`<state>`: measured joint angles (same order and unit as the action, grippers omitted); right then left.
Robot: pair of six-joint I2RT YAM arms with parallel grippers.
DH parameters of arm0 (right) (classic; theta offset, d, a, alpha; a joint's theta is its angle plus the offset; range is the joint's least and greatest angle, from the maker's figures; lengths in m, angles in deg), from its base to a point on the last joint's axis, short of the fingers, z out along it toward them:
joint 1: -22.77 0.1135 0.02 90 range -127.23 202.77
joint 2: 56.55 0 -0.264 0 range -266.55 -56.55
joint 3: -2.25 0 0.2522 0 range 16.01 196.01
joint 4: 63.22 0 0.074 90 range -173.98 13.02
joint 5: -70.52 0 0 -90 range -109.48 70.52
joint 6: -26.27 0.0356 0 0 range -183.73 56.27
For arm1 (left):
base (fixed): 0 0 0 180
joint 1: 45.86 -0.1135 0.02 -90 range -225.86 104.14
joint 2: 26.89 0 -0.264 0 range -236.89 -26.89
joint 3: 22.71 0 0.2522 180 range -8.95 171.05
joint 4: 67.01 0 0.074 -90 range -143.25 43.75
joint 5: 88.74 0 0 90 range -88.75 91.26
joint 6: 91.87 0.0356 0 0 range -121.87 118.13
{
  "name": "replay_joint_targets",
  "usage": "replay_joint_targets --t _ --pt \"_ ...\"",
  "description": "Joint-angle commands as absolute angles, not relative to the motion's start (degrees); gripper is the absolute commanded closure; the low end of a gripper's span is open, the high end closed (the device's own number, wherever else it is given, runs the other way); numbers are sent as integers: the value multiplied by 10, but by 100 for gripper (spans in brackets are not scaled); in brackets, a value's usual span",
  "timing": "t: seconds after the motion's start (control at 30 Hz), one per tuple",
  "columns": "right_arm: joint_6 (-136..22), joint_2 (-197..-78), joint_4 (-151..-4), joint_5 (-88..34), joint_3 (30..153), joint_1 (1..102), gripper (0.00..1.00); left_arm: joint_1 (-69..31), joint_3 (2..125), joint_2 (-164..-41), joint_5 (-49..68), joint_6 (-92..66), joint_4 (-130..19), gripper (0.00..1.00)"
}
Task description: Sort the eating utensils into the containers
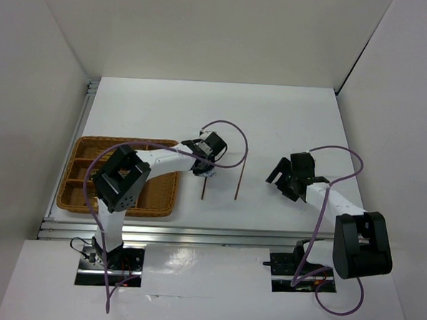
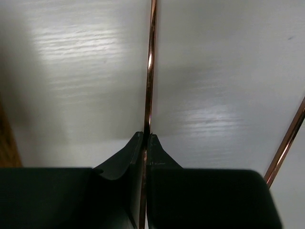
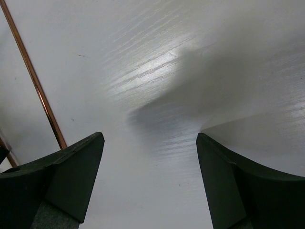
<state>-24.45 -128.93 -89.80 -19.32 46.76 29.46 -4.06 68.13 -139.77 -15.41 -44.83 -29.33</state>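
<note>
Between the tips of the left gripper (image 2: 147,136) a thin copper-brown stick (image 2: 150,71) is pinched. The jaws are pressed together on it so that almost no gap is seen. The stick runs straight ahead over the table (image 1: 287,121); whether it is clear of the surface cannot be told. More of its length shows ahead of the tips than behind them, so the hold is judged to be off the middle.

The step in hand is taken to be the grasp of the stick. The stick should be raised slowly and kept level, since an off-centre hold is likely to let it droop or swivel. As it is swung left, its free end should be kept off the second stick (image 1: 240,179), which lies near it and roughly parallel. A compartment long enough should be chosen, and the stick lowered along it before release.

The right gripper (image 3: 148,138) is held wide open over bare table near the second stick, with nothing in it.

The tray sits at the left of the white, faintly grained table, partly under the left arm (image 1: 163,161); its contents cannot be made out. Plain white walls (image 1: 206,30) enclose the table on three sides.
</note>
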Motion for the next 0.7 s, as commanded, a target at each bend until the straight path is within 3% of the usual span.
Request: replay_joint_targets --t 0.0,0.37,0.57,0.67 --pt "-251 -1305 -910 -179 467 291 14 -60 659 -1309 -166 -478 -287 88" --pt "-251 -1310 -899 -191 467 291 14 -184 445 -948 -240 -674 -333 88" --pt "-257 -1305 -899 -191 467 286 14 -249 316 -804 -306 -867 -232 88" --pt "-257 -1305 -899 -197 462 286 14 -275 289 -751 -312 -831 -255 86"
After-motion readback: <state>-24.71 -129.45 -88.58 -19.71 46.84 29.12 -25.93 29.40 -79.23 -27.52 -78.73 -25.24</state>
